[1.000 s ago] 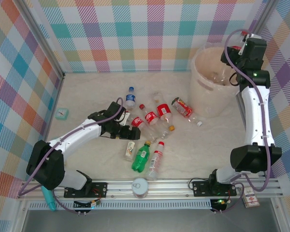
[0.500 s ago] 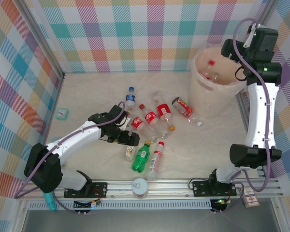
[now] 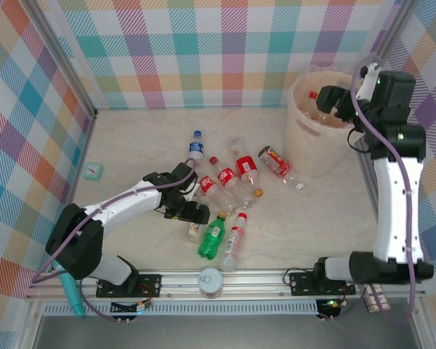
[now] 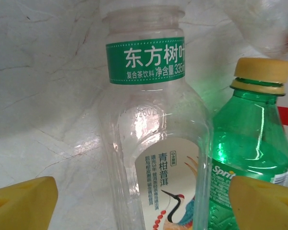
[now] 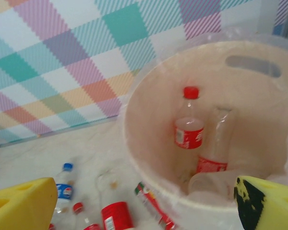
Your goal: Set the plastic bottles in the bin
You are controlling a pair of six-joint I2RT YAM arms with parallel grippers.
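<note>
Nearest me, by the rail, a green bottle (image 3: 212,236) lies on the bench (image 3: 131,145). Just beyond it the left tool (image 3: 192,212) hangs low over a clear tea bottle (image 4: 149,143), its yellow fingers (image 4: 24,203) apart on either side. More plastic bottles (image 3: 236,169) lie scattered mid-bench. At the far right the right tool (image 3: 333,100) hovers above the bin (image 3: 305,149), spread wide and empty. A red-capped bottle (image 5: 188,125) stands inside.
</note>
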